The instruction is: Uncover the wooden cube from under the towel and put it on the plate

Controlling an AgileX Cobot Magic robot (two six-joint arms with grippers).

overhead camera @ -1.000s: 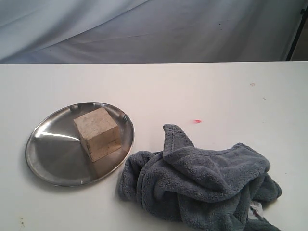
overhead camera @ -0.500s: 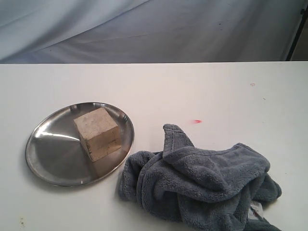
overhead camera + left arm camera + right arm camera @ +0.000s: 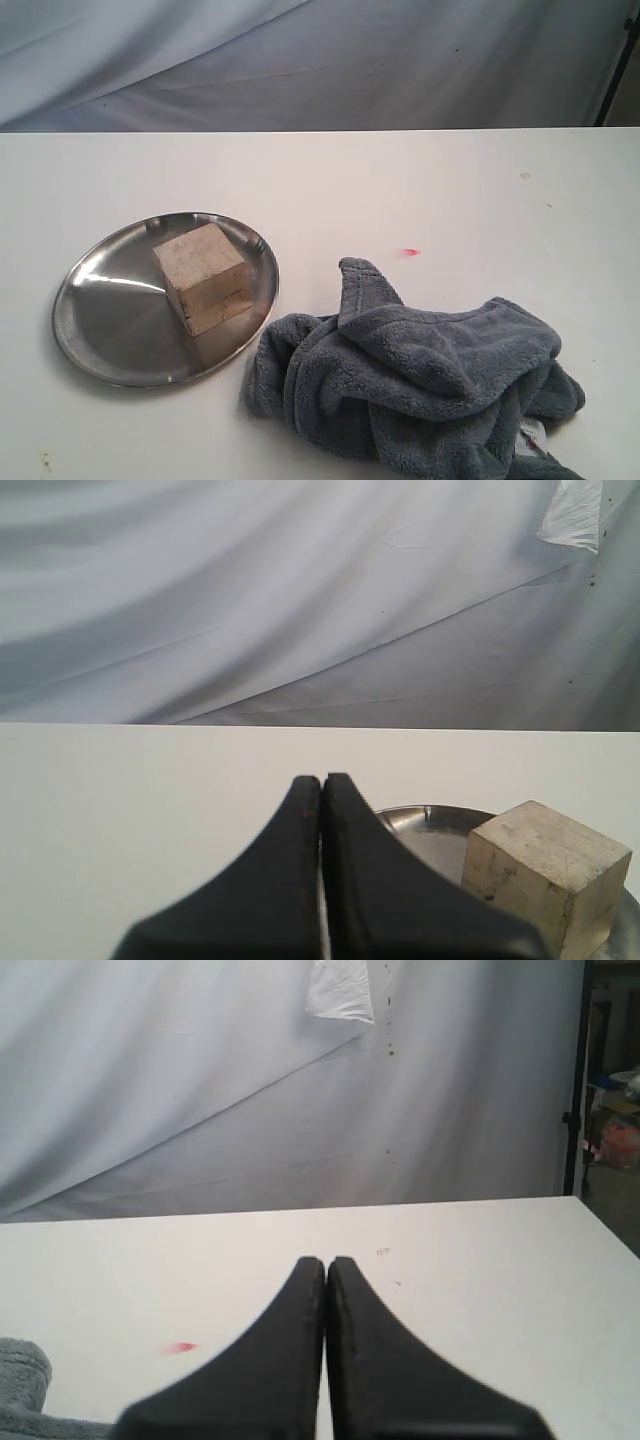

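Note:
The wooden cube (image 3: 202, 277) rests uncovered on the steel plate (image 3: 110, 320) at the left of the table. The blue-grey towel (image 3: 420, 380) lies bunched to the right of the plate, with its white tag (image 3: 531, 436) at the lower right. Neither arm appears in the exterior view. In the left wrist view my left gripper (image 3: 322, 780) is shut and empty, held back from the cube (image 3: 545, 875) and the plate's rim (image 3: 425, 818). My right gripper (image 3: 326, 1262) is shut and empty too, with a corner of the towel (image 3: 20, 1385) off to one side.
A small red mark (image 3: 409, 252) sits on the white table beyond the towel. Grey-white cloth (image 3: 320, 60) hangs behind the table's far edge. A dark stand (image 3: 615, 70) rises at the far right.

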